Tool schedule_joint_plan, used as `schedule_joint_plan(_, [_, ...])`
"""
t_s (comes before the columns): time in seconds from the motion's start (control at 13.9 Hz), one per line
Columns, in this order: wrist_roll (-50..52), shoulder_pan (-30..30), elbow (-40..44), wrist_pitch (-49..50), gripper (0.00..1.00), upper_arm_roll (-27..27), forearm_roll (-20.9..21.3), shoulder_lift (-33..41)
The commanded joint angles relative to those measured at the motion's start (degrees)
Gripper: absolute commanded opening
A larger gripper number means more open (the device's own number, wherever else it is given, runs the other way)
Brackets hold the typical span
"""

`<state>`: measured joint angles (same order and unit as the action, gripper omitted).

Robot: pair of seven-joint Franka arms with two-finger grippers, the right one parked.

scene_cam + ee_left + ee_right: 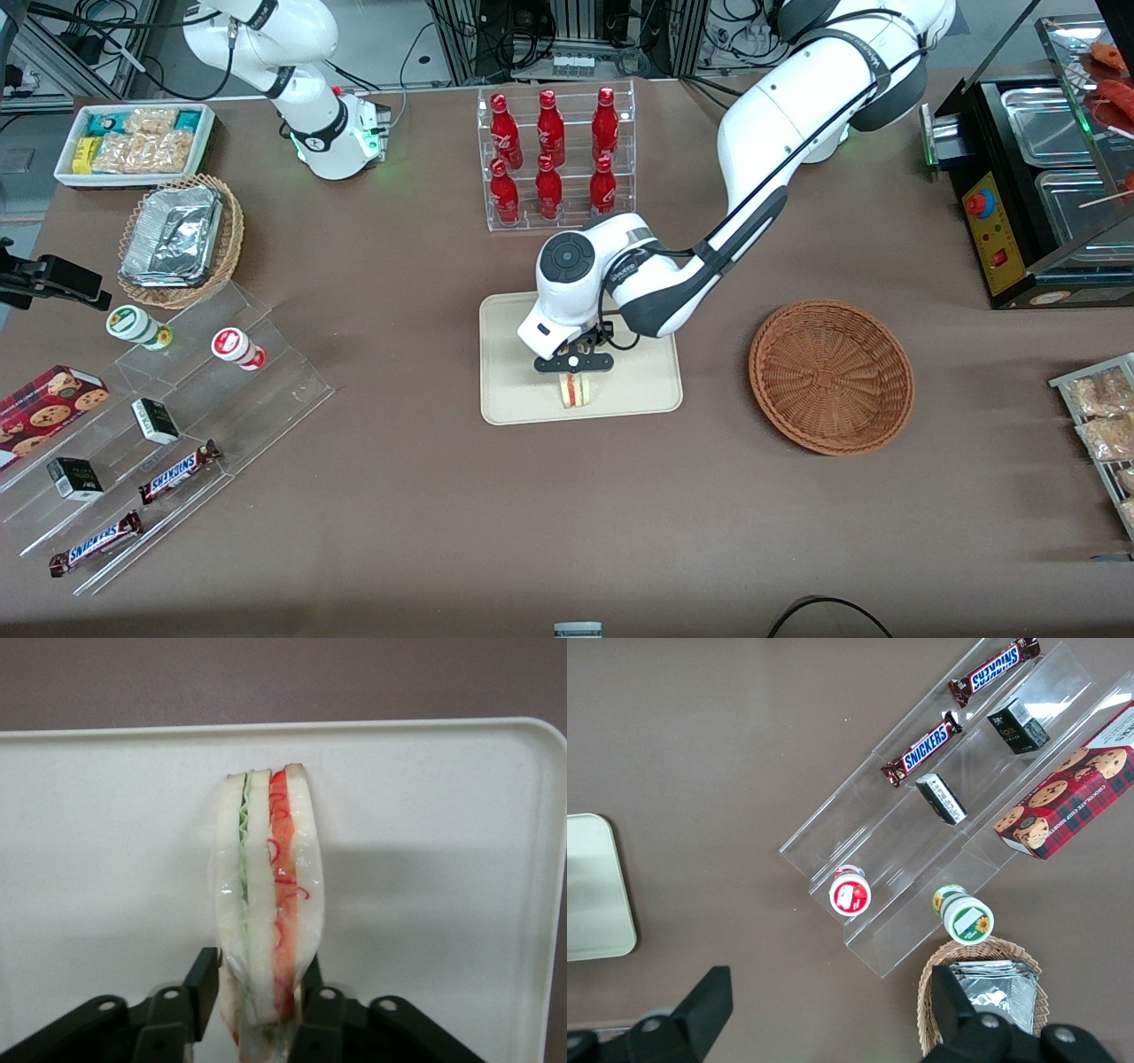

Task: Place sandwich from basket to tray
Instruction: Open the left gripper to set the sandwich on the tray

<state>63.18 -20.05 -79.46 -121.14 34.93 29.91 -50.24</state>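
1. Hanging low over the flat cream-beige rectangular tray (580, 354) in the front view, the left arm's black two-finger gripper (574, 372) clamps the small triangular sandwich wedge (574, 391), which stands on edge at the tray's nearer rim. The round reddish-brown woven wicker basket (831, 377) sits apart from the tray, toward the working arm's end of the brown table (443, 514). A clear rack of red bottles (554, 151) stands farther from the camera than the tray.

2. Seen from the left wrist, both black fingers (202, 983) press the clear-wrapped sandwich (270, 904) from either side, its green and red filling layers facing the camera, the tray (106, 859) directly beneath it.

3. From the right wrist, only a corner of the tray (598, 886) shows, well apart from a clear stepped display of chocolate bars (926, 749).
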Motion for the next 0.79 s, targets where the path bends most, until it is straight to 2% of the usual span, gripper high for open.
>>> schedule_joint_plan(0.0, [2.21,-0.08,1.15,1.42,1.00,-0.13,0.51,2.50])
schedule_joint_plan(0.14, [7.27,0.18,1.59,5.98,1.00,-0.13,-2.03,7.85])
schedule_joint_plan(0.29, [10.20,3.59,1.16,8.27,1.00,-0.04,-3.71,14.43])
schedule_joint_plan(0.5, [10.56,7.90,1.15,13.45,1.00,-0.04,-6.08,20.78])
schedule_joint_plan(0.65, [9.69,12.28,1.06,20.20,1.00,-0.04,-9.15,25.00])
schedule_joint_plan(0.72, [8.81,14.57,1.06,23.37,1.00,0.22,-9.34,26.32])
